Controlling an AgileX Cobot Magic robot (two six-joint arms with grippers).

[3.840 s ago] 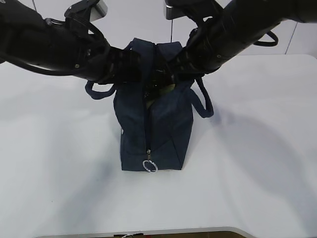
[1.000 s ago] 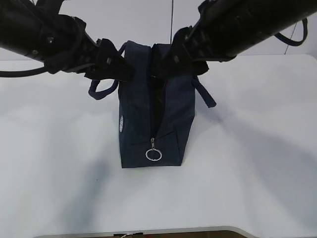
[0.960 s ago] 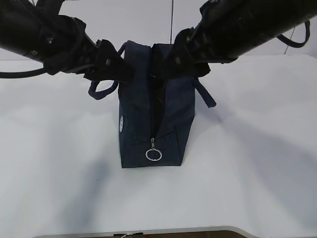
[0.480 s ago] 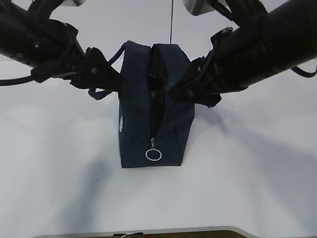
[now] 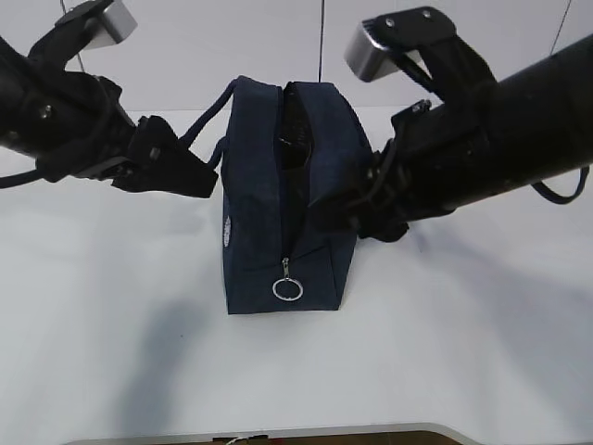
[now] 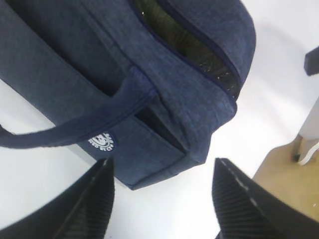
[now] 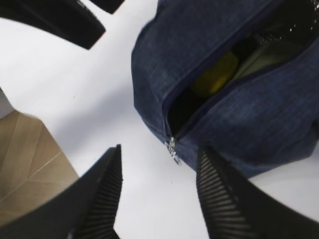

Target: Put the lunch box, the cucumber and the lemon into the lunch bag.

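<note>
The lunch bag [image 5: 283,199] stands upright on the white counter [image 5: 463,343], its zipper partly undone. Inside I see the yellow lemon [image 7: 215,79] beside a pale green lid. My left gripper [image 6: 162,196] and right gripper [image 7: 159,191] are both wide apart, holding nothing, beside the bag.

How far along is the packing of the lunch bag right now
Looks nearly done: through the lunch bag's open zipper the lemon and a pale green lid-like shape show inside. The cucumber isn't visible. Both the left gripper and right gripper stand open and empty beside the bag. The table holds nothing loose.
</note>
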